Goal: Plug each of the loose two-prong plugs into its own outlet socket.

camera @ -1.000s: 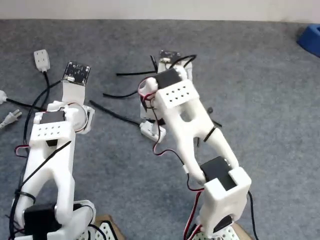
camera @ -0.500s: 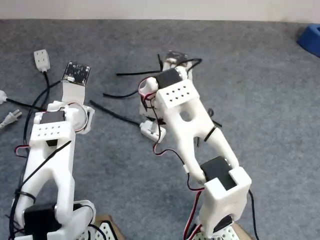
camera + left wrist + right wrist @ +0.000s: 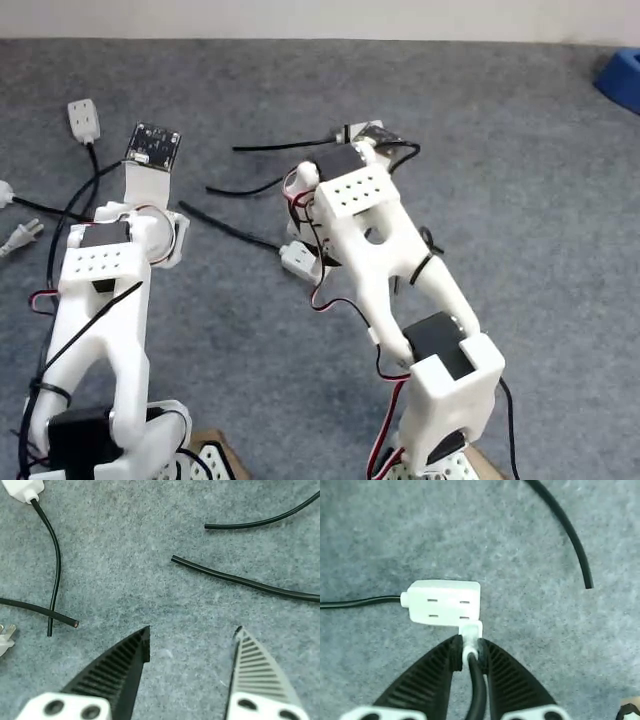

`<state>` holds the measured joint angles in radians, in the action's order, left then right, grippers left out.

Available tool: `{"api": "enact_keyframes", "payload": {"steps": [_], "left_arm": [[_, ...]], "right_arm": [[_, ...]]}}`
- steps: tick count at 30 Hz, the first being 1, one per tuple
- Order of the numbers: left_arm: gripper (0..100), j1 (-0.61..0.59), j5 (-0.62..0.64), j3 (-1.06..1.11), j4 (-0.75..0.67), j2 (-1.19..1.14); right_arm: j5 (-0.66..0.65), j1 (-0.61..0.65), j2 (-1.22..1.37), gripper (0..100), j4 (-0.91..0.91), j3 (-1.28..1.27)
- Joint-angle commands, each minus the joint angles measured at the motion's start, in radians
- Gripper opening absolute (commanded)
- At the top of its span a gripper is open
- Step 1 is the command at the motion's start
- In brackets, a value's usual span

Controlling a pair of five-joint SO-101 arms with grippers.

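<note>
- The two-prong plug (image 3: 470, 630) touches the white outlet socket (image 3: 442, 602) at one corner, beside its slotted face. Its prongs are hidden, so I cannot tell whether they have entered.
- The right gripper (image 3: 469, 649) is clamped narrow on the plug's neck. The cord (image 3: 476, 690) trails back between the jaws, probably so the plug can be steered squarely.
- The left gripper (image 3: 192, 629), well apart from that socket, hangs wide and holds nothing over carpet (image 3: 150, 530), seemingly waiting.
- Farther from the socket lie a second socket (image 3: 84, 120) and a loose plug (image 3: 20, 238), not yet joined.

White socket (image 3: 442, 603) & plug (image 3: 471, 629), blk cords (image 3: 250, 583), grey carpet (image 3: 535, 640), blk ribbed R end effector (image 3: 469, 649).
</note>
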<state>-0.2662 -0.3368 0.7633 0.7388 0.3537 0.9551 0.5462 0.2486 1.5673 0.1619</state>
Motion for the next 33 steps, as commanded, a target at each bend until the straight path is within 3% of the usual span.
{"api": "enact_keyframes", "payload": {"steps": [1,9,33], "left_arm": [[27,-0.012,0.005,-0.002,-0.017,0.039],[27,-0.012,0.003,-0.002,-0.017,0.039],[27,-0.012,0.003,-0.002,-0.014,0.038]], "right_arm": [[0.006,-0.018,-0.021,0.6,0.012,0.033],[-0.020,-0.031,-0.018,0.6,0.064,0.163],[-0.064,-0.074,-0.013,0.6,-0.019,0.044]]}}
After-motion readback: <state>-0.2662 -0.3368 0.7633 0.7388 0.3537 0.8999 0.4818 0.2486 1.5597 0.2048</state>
